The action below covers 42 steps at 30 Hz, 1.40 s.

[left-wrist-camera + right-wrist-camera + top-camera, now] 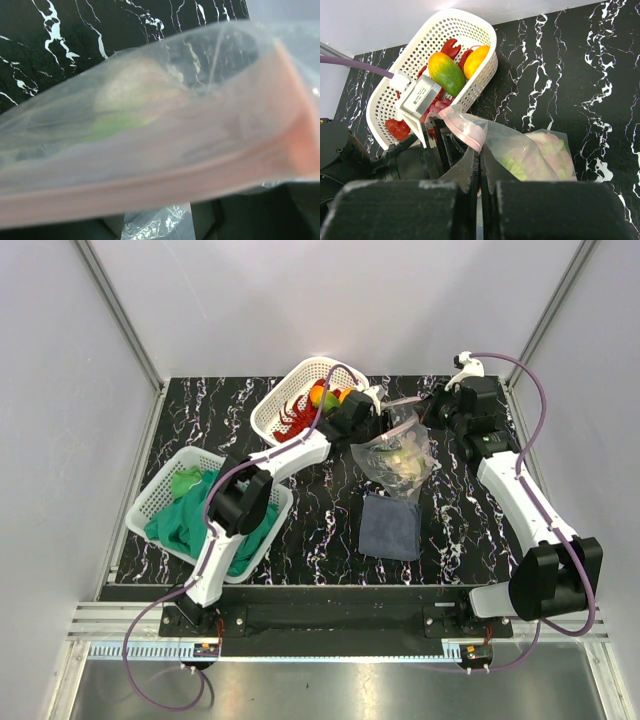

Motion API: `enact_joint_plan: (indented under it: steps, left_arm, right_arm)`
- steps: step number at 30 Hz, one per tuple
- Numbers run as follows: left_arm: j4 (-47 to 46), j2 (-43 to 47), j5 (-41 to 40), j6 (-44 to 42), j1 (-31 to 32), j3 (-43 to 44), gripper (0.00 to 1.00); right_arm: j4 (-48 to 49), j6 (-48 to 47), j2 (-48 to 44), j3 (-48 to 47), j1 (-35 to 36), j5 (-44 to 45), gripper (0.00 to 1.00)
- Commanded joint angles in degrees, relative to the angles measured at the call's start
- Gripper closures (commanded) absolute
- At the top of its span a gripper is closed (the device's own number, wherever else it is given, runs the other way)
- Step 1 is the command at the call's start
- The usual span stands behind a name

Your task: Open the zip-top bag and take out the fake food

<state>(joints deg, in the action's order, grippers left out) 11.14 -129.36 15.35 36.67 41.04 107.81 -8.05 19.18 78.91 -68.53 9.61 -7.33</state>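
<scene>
Black marble-patterned counter (320, 510) carries everything, and the main risk hangs over its middle, toward the far edge. There the zip-top bag (400, 455) is lifted between the two tools, with pale green-yellow fake food (540, 150) inside.

The right tool (480, 167) is pinched tight on the bag's clear rim film. The left tool (375, 428) sits at the pink-red zip strip (150, 185). Plastic smothers its own camera, but it is part open; I cannot tell whether it is gripping.

If the left tool has no hold, the bag would dangle from the right tool alone. It could then swing, and its mouth could fold over. The pieces might spill onto the counter or onto the blue-grey cloth (388, 525) lying just on the near side of the bag. If both tools pull hard, the thin film may slide out of the pinch or tear before the strip parts.

The far basket (268, 398) stands just beside the left tool and holds a red lobster (293, 418), a green-yellow fruit (447, 75) and an orange fruit (476, 57). A sideways tug could knock or shove it. The left arm's elbow also hangs above the near-left basket (150, 502) with its green cloth (200, 525), and could brush it.

No brand, label or writing can be read anywhere. The grey plate (420, 97) on the left wrist bears small print.
</scene>
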Motion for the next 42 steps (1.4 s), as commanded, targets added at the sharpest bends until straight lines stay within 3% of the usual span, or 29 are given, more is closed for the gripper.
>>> enact_joint_plan:
  steps: [1, 13, 21, 31, 42]
  left_arm:
    - [2.6, 3.0, -4.8, 4.8, -0.4, -0.8, 0.48]
    - [5.7, 2.8, -6.5, 13.7, 1.7, -3.2, 0.51]
    - [5.1, 0.0, -11.8, 20.4, 1.6, -1.6, 0.38]
    - [4.9, -0.1, -12.9, 23.5, 2.4, -5.3, 0.40]
    - [5.9, -1.0, -19.7, 26.6, 2.7, -7.0, 0.30]
  right_arm:
    - [3.4, 0.1, -2.1, -2.1, -0.5, 2.5, 1.00]
    - [2.3, 1.5, -2.7, -2.2, -0.4, 2.5, 1.00]
    - [1.6, 1.6, -3.3, -2.0, -0.5, 2.4, 1.00]
    - [1.3, 0.4, -3.5, -1.8, -0.4, 3.0, 1.00]
    - [1.2, 0.2, -4.1, -1.6, -0.4, 3.2, 1.00]
